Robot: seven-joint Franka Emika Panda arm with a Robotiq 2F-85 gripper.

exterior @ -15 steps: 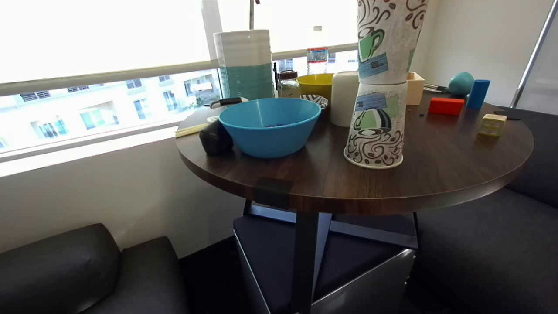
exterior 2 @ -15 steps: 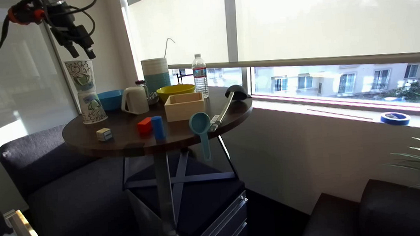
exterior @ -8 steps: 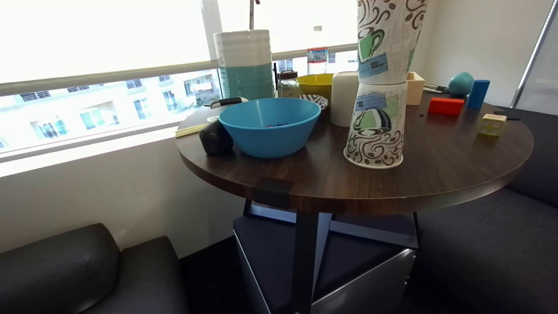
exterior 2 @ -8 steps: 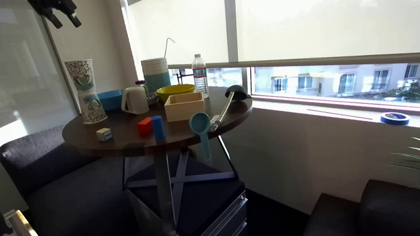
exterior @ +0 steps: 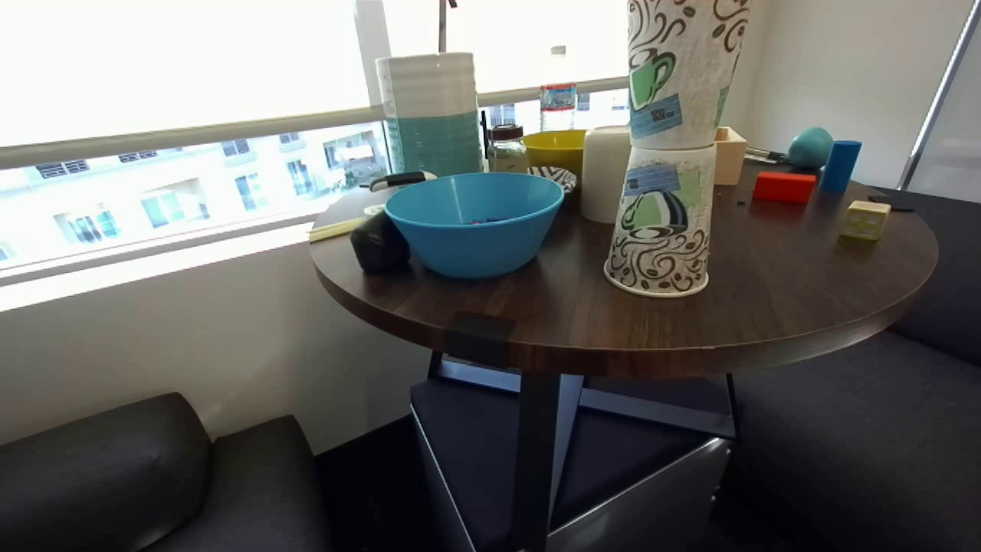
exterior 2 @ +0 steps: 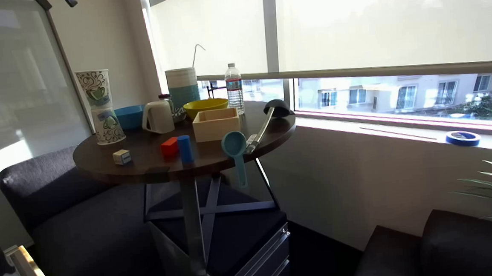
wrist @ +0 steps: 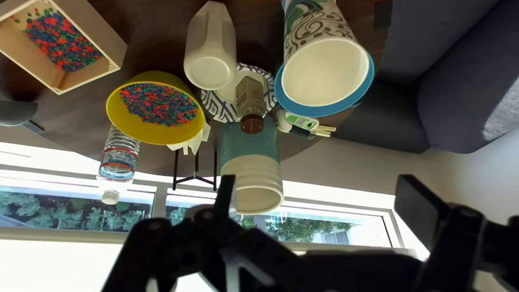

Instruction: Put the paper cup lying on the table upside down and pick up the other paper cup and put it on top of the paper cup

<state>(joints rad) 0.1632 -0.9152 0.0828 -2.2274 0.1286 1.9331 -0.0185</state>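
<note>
Cup stands mouth down on the table, white with brown swirls and beans, its printed green motif upside down. The other cup, in the same pattern, sits upright on the first one's base — bottom to bottom — and the wrist view shows its pale inside. The pincer, fingers spread wide, is well apart from both.

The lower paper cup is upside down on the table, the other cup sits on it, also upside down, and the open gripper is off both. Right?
Not quite: the upper cup is mouth up, not upside down; the wrist view looks into its mouth. The rest holds: it sits on the lower cup, which is upside down on the table, and the open gripper is off both.
</note>
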